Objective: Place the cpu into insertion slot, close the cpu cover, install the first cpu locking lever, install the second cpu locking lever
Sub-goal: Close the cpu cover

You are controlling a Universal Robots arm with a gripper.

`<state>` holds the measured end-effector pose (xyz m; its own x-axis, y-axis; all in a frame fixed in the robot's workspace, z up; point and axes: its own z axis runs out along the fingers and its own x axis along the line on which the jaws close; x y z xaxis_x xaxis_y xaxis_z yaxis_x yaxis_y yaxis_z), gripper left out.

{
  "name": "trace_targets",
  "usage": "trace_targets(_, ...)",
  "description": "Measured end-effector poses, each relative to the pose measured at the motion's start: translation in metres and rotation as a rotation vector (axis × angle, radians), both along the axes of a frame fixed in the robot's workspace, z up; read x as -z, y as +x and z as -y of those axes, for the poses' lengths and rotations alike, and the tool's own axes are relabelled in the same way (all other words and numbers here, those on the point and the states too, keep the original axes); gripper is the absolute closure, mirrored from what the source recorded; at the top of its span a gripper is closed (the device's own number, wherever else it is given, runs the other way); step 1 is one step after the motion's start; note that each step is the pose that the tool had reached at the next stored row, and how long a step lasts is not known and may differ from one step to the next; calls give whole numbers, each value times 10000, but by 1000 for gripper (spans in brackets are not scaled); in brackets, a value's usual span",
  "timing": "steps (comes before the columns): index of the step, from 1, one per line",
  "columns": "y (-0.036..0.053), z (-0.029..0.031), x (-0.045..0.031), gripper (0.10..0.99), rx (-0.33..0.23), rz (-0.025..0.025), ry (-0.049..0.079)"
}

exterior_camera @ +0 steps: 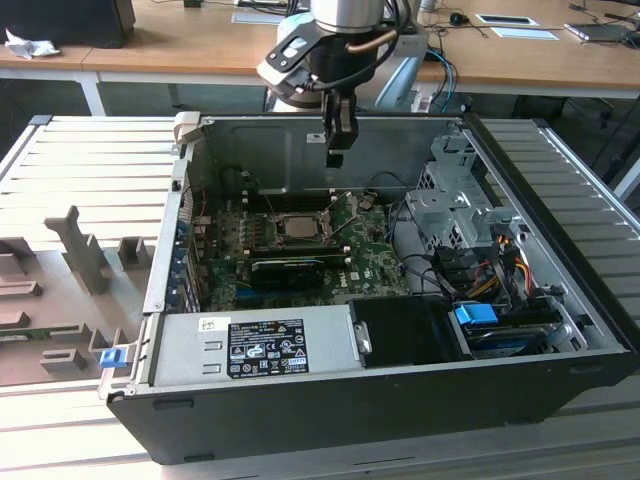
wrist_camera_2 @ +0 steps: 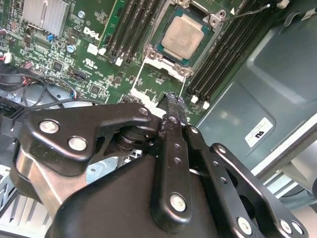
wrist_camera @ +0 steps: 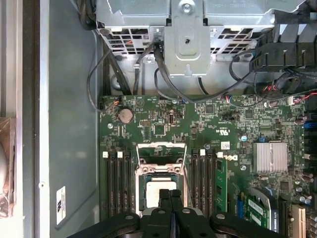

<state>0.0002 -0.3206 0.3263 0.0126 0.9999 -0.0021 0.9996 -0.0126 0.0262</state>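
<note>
**Entry 1, my pincer (exterior_camera: 334, 158).** 2 black fingers pressed tight together, with nothing between them. It points straight down over the open computer case (exterior_camera: 400, 410). It hangs well above the circuit board (wrist_camera: 198, 124) and touches nothing.

**Entry 2, chip (wrist_camera_2: 183, 35).** 1 pale silver square, lying flat in the socket (wrist_camera_2: 158, 49). In the first wrist view my joined fingers overlap one edge of it.

**Entry 3, cover (wrist_camera: 161, 147).** Thin silver frame with a square cut-out. It appears swung back off the chip, at the end of the socket toward the coin battery (wrist_camera: 126, 115).

**Entry 4, lever (wrist_camera_2: 247, 12).** 1 thin wire rod, angling away from a socket corner. I cannot tell whether it is latched.

**Entry 5, memory slots (wrist_camera: 115, 186).** Long black rows flanking the socket on 2 sides.

**Entry 6, heat sink (wrist_camera: 270, 156).** 1 small finned silver block, on the board apart from the socket.

**Entry 7, black card (exterior_camera: 295, 268).** It stands on the board between the socket and the power supply (exterior_camera: 250, 345).

**Entry 8, power supply.** Grey box with a label, along the case's near wall.

**Entry 9, drive cage (exterior_camera: 450, 200).** Grey metal, at the exterior view's right, with coloured cables (exterior_camera: 490, 265) beside it.
</note>
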Motion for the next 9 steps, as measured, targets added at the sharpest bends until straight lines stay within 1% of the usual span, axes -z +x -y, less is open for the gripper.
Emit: trace_targets(9,22,0,27,980,0,0,0)
